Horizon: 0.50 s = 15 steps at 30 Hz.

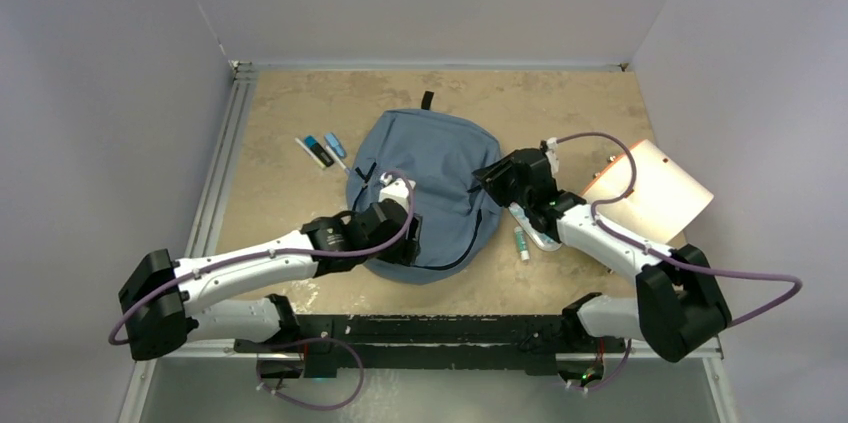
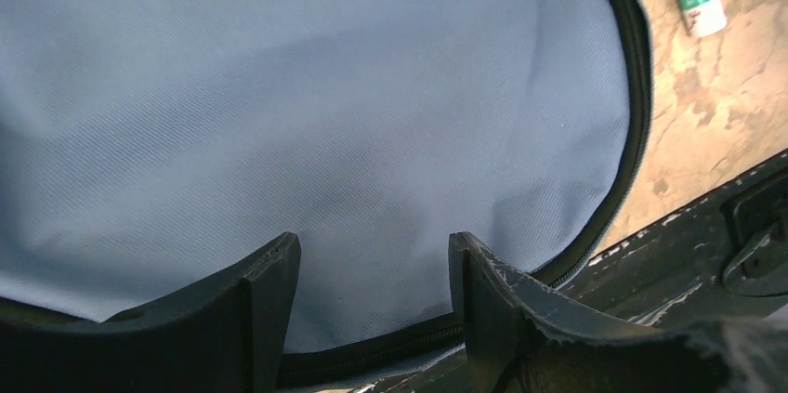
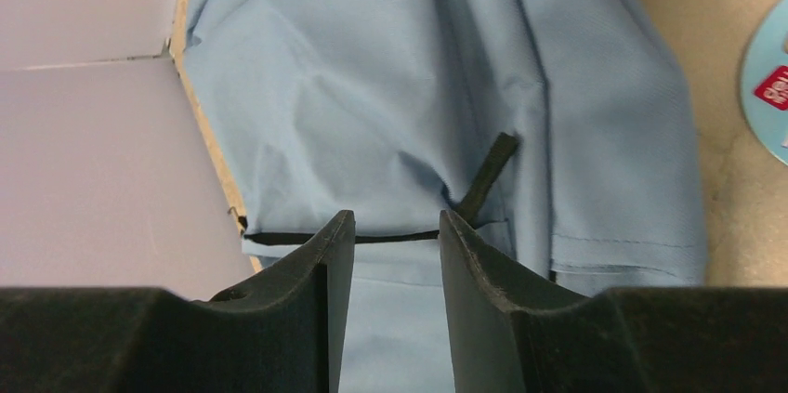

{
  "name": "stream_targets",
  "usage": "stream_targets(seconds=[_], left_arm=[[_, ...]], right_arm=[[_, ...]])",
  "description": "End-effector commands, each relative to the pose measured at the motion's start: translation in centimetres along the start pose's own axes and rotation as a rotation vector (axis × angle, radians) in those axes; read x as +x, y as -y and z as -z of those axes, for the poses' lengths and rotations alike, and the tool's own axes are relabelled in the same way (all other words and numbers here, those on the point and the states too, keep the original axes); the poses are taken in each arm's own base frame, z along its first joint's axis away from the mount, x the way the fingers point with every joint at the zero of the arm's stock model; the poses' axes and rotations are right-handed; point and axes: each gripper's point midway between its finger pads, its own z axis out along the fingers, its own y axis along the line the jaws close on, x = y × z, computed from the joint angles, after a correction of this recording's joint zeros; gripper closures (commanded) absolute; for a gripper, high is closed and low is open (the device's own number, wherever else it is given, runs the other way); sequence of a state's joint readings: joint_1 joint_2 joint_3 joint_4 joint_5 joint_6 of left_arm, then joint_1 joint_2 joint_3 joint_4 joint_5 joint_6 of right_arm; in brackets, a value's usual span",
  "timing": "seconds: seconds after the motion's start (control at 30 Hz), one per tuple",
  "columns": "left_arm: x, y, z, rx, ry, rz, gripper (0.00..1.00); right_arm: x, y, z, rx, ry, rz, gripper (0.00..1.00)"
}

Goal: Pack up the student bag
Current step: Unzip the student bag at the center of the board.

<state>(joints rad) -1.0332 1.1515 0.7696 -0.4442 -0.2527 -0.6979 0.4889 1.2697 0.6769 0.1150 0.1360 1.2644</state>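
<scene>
The student bag (image 1: 430, 173) is plain slate-blue, its zipper (image 2: 636, 86) black, and the table (image 1: 290, 103) mottled tan.

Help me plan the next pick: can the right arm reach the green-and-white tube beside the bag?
Probably yes: the tube lies uncovered beside the student bag, close beside the right arm; its tool must pull back first.

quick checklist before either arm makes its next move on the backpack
1. Backpack lying flat mid-table: ok.
2. Zipper along its near edge opened: not ok, it looks shut.
3. Left end effector jaws apart over the near fabric: ok.
4. Black pull tab between the right end effector's jaws: not ok, it lies just past them.
5. Green glue stick and pens lying off the bag: ok.
</scene>
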Motion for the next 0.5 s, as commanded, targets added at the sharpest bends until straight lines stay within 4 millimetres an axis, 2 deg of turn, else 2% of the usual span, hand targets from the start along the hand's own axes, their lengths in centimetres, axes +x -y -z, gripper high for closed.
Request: stream_targets(seconds=[0.0, 0.23, 0.47], left_arm=[[0.6, 0.7, -0.9, -0.012, 0.025, 0.02, 0.41], [2.9, 0.1, -2.1, -0.051, -0.023, 0.019, 0.42], [4.4, -0.4, -2.7, -0.074, -0.055, 0.021, 0.42]], right_arm=[[-0.8, -0.1, 0.1, -0.034, 0.031, -0.134, 0.58], [-0.7, 1.4, -1.1, -0.013, 0.019, -0.17, 0.57], [-0.4, 1.4, -2.3, -0.022, -0.015, -0.178, 0.58]])
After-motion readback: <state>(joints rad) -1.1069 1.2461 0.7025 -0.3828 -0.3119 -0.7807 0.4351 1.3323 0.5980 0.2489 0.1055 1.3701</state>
